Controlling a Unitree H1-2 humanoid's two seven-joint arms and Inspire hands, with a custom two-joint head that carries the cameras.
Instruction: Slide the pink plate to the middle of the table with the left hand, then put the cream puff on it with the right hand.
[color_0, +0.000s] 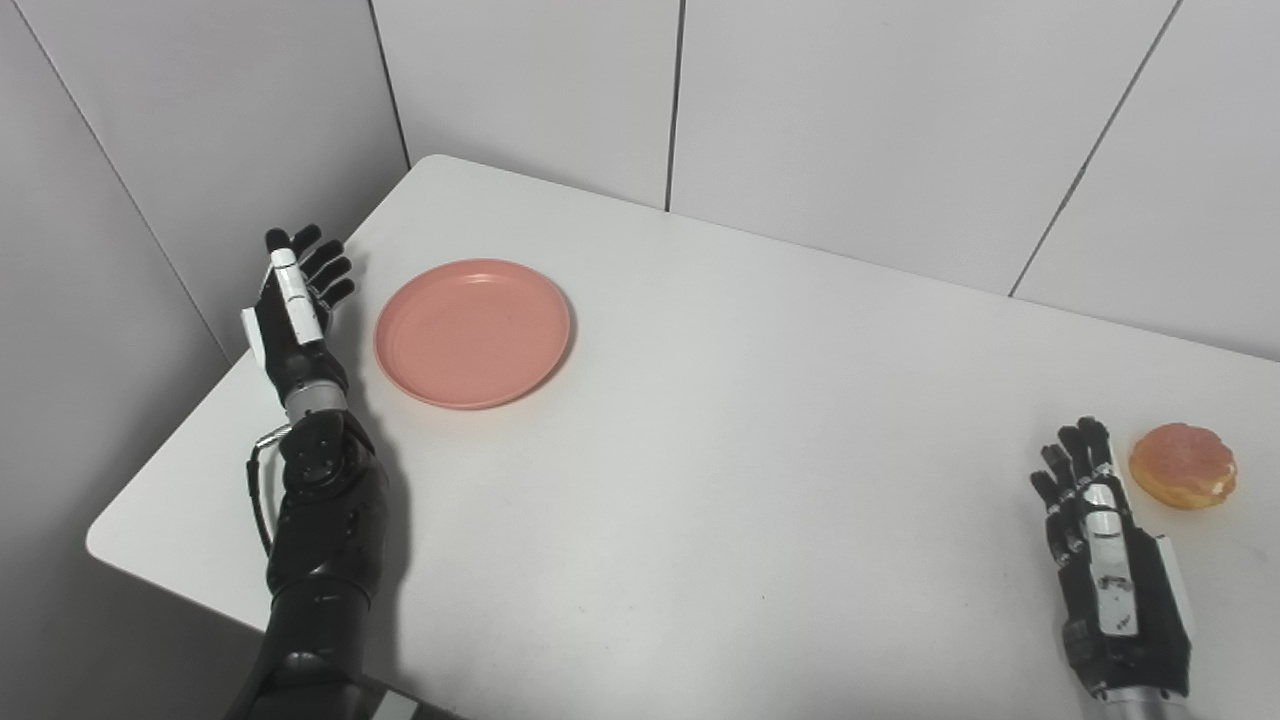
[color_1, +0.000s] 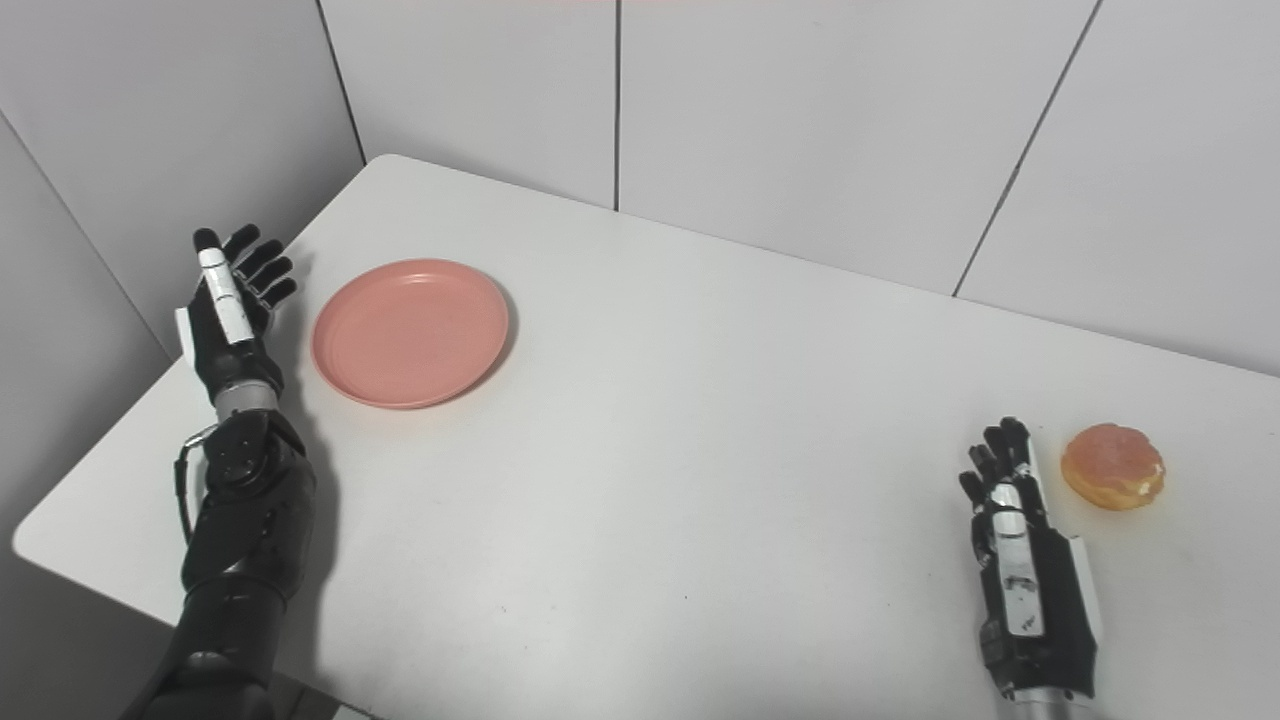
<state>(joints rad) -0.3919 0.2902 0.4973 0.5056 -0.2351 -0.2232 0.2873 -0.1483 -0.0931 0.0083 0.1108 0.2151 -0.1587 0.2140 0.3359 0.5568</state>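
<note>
A round pink plate (color_0: 472, 332) lies empty on the left part of the white table (color_0: 740, 420). My left hand (color_0: 295, 305) is open, fingers spread, just left of the plate's rim and apart from it. A golden cream puff (color_0: 1183, 465) sits near the table's right side. My right hand (color_0: 1105, 545) is open and empty, resting just left of the cream puff without touching it. The same things show in the right eye view: plate (color_1: 410, 332), left hand (color_1: 228, 305), cream puff (color_1: 1113, 466), right hand (color_1: 1020, 555).
Grey panel walls (color_0: 800, 110) close the table's far and left sides. The table's left edge (color_0: 150, 480) runs close beside my left forearm.
</note>
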